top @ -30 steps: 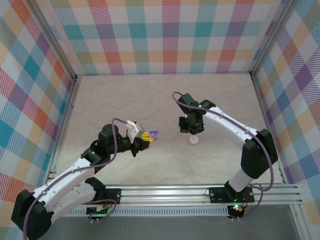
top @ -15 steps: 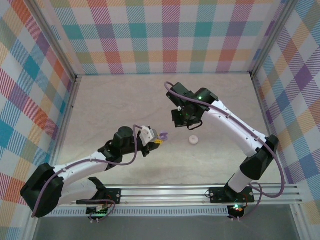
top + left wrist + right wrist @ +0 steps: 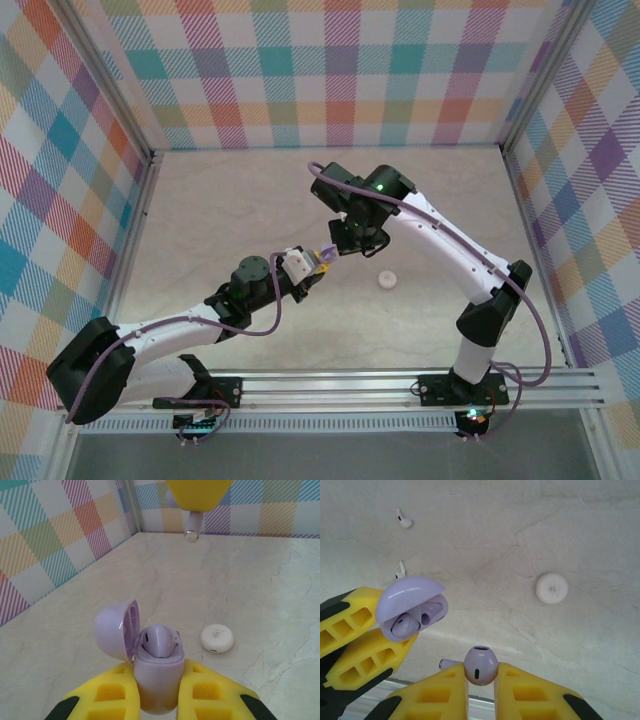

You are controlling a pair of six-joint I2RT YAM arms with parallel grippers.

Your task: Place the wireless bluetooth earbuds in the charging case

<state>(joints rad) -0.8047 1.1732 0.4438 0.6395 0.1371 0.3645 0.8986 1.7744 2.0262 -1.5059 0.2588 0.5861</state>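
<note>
While both arms converge above the table (image 3: 220, 210), the gap for insertion nearly closes.
Fingers closed, the left end effector (image 3: 312, 266) holds the open charging case (image 3: 157, 672), one seated earbud (image 3: 159, 639) inside; the right end effector (image 3: 481, 686), swung left off the white disc (image 3: 387, 281), pinches the loose purple earbud (image 3: 481, 666) just beside it: insertion looks next.

Lab test cell, plaid walls (image 3: 340, 70), aluminium rails (image 3: 340, 382)

The right gripper (image 3: 481, 674) pinches a purple earbud (image 3: 481, 664) between its yellow fingers. On the left, the left gripper (image 3: 387, 634) holds the purple case (image 3: 409, 596). Its lid is open, with a second earbud (image 3: 402, 625) inside. Two white earbuds (image 3: 404, 519) (image 3: 400, 570) lie on the table (image 3: 470, 540). A round white disc (image 3: 551, 587) lies well to their right.
</note>
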